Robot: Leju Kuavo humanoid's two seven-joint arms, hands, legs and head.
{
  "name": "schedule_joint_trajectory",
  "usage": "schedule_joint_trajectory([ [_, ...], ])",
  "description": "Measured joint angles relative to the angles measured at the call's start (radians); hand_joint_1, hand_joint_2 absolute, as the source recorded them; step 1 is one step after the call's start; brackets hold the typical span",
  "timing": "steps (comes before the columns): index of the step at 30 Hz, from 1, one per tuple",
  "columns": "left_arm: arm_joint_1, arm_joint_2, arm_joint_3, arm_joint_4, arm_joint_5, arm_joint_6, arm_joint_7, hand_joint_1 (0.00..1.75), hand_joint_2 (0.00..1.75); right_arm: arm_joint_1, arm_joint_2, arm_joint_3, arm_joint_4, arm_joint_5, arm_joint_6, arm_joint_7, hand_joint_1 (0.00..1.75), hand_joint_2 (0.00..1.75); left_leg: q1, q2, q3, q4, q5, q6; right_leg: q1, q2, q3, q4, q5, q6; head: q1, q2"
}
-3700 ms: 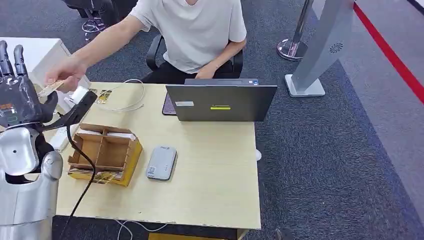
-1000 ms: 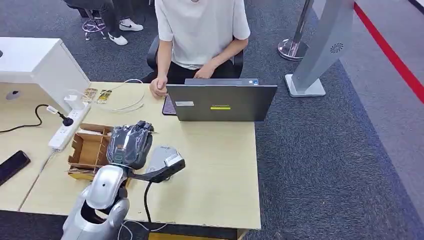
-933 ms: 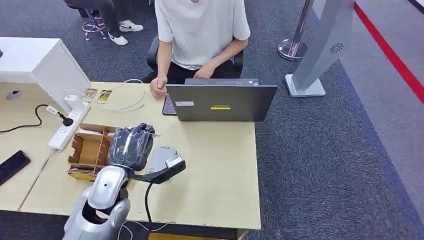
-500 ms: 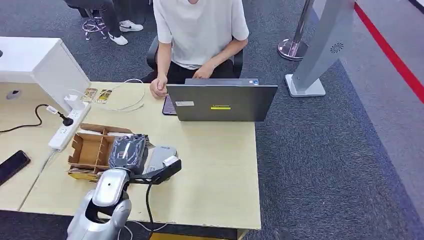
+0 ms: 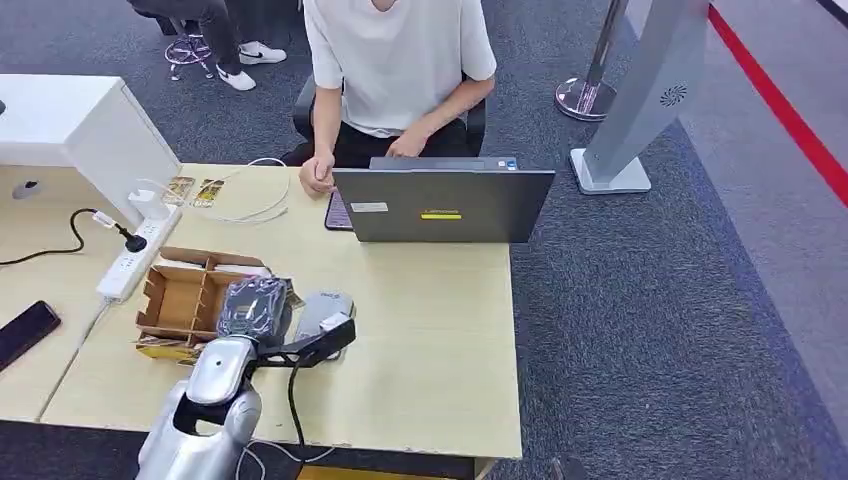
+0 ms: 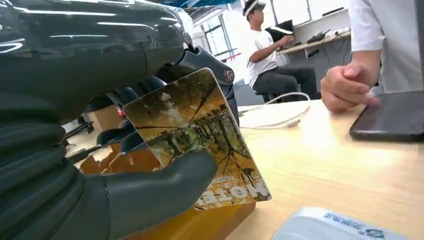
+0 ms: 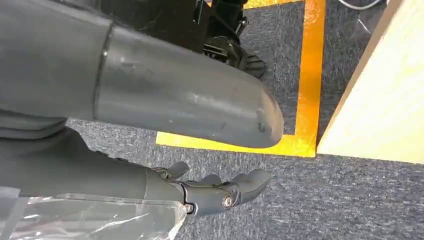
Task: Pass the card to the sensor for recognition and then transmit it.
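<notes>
My left hand (image 5: 252,305) hovers low over the table, between the cardboard box (image 5: 180,295) and the grey card sensor (image 5: 324,311). In the left wrist view the thumb (image 6: 155,192) and fingers pinch a card (image 6: 195,135) printed with an autumn tree scene, tilted on edge above the box's yellow side. A corner of the sensor (image 6: 340,227) lies just beyond and below the card. My right hand (image 7: 215,192) hangs beside the table over the carpet, fingers apart, holding nothing.
A person (image 5: 395,60) sits behind an upright laptop (image 5: 440,205), a fist (image 6: 347,85) resting on the table (image 5: 430,340). A power strip (image 5: 130,255) with cable and a black phone (image 5: 25,333) lie on the left. A yellow floor line (image 7: 305,90) runs past the table edge.
The left hand came down from the far left, where the person held out a card, to the box and sensor. Over the last second it sank lower and drew back slightly.
</notes>
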Motion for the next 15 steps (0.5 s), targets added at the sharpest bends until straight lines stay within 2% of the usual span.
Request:
schedule_joint_trajectory([
  [6,-0.001,-0.019,0.005,0.058,0.011,0.056,-0.071,1.75,1.75,-0.004,0.007,-0.002,0.0,0.012,0.004,-0.006,0.0,0.0,0.0,0.0,0.0,0.0,0.0,0.0,0.0,0.0,0.0,0.0,0.0,0.0,0.0,0.0],
  [15,-0.001,-0.055,0.005,0.104,0.026,0.09,-0.087,1.75,1.75,-0.004,0.01,-0.007,0.0,0.012,0.003,-0.013,0.0,0.0,0.0,0.0,0.0,0.0,0.0,0.0,0.0,0.0,0.0,0.0,0.0,0.0,0.0,0.0],
])
